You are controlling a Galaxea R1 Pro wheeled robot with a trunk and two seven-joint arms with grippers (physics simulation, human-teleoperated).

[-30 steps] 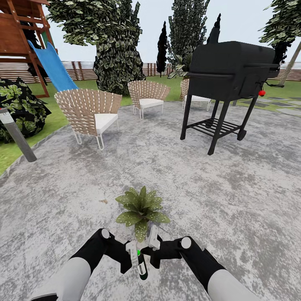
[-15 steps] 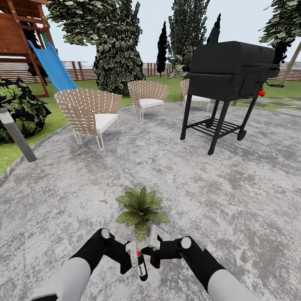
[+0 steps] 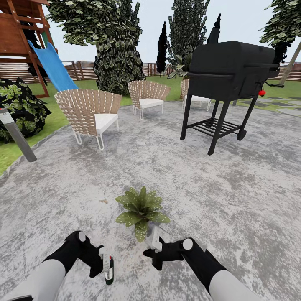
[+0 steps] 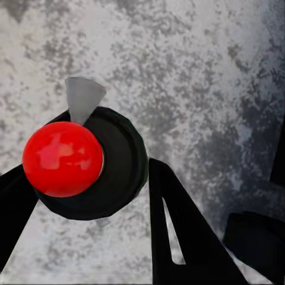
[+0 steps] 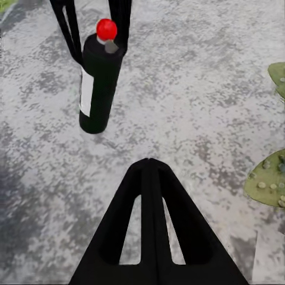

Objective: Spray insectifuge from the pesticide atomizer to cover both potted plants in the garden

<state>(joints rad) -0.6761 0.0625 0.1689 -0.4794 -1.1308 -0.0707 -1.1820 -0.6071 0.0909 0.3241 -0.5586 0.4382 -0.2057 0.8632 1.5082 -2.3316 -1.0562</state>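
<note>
No legible text, brand, number or sign anywhere. Pesticide atomizer [image 5: 100, 80] carries a pale label panel on its side, blank as rendered. Grill [image 3: 229, 69] shows no maker's mark; its red knob is unmarked. Chairs, slide and fence bear no lettering.

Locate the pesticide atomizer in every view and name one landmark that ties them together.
Head view: pesticide atomizer low, left of centre, in the left gripper.
Left wrist view: seen end-on, red cap facing camera.
Right wrist view: upright near the top.
Shared landmark: mottled grey patio.
</note>
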